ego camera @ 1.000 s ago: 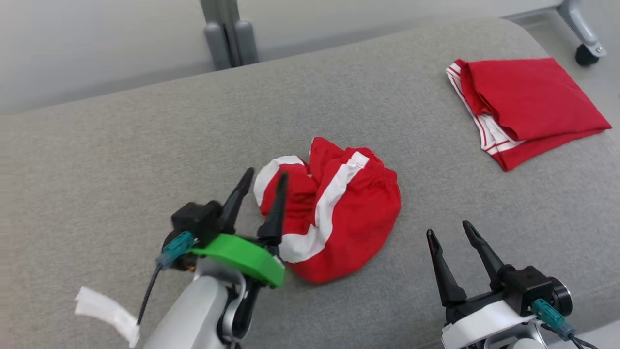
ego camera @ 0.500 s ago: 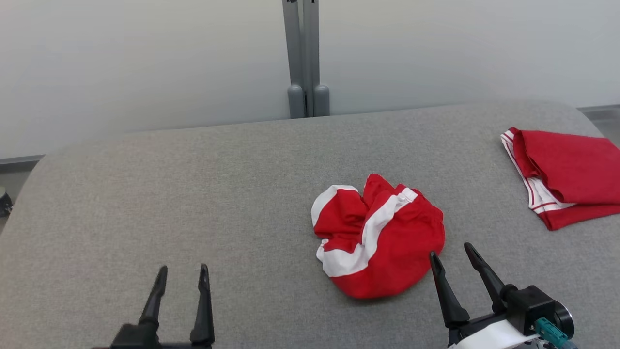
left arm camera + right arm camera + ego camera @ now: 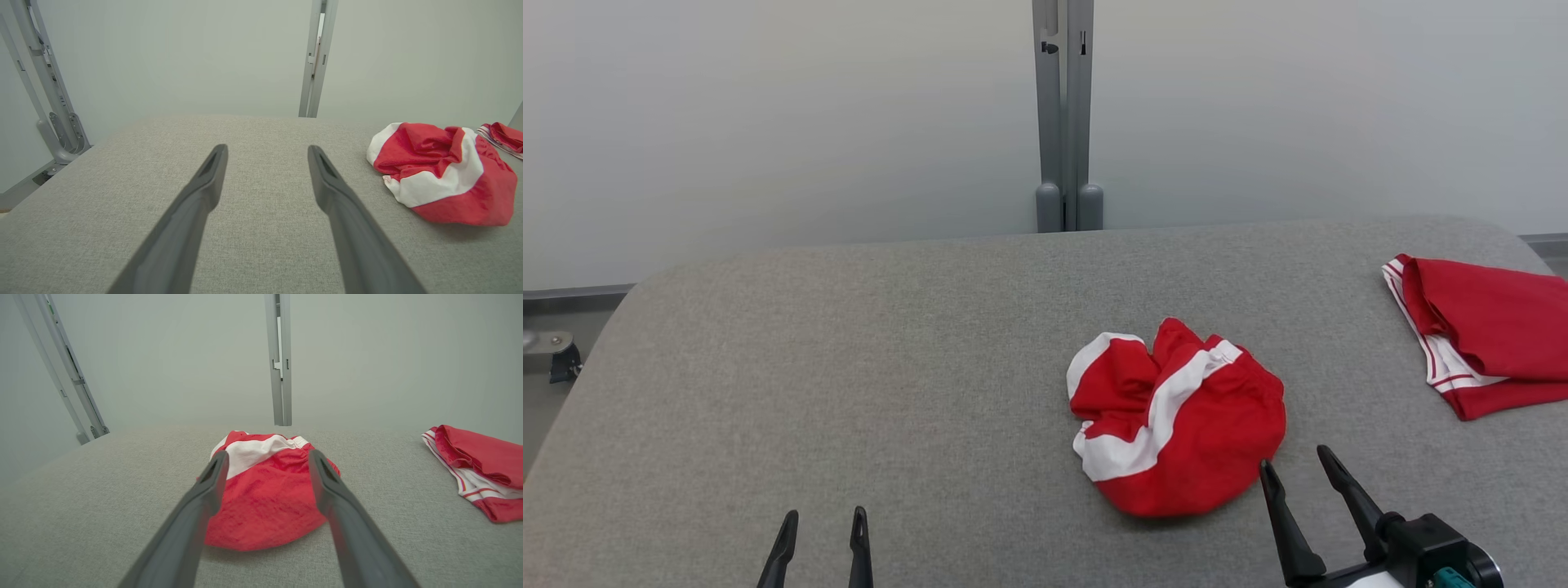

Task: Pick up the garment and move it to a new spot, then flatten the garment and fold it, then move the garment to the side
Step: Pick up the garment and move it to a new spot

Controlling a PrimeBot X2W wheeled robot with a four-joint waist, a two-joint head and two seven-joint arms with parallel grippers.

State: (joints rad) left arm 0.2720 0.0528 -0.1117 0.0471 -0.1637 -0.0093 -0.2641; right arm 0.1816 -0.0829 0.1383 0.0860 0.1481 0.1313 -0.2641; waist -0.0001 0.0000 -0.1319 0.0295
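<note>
Grey padded table (image 3: 849,367) is sitting against a pale wall (image 3: 768,122), with the crumpled red-and-white garment (image 3: 1176,416) lying right of centre, well apart from a folded red garment (image 3: 1494,335) parked at the right edge, probably to keep it out of the way. Meanwhile the right gripper (image 3: 1294,457) is hovering just beside the heap's near edge, fingers spread wide and gripping nothing, looking lined up for a grab, while the left gripper (image 3: 824,514) is idling over bare table, equally wide and empty
</note>
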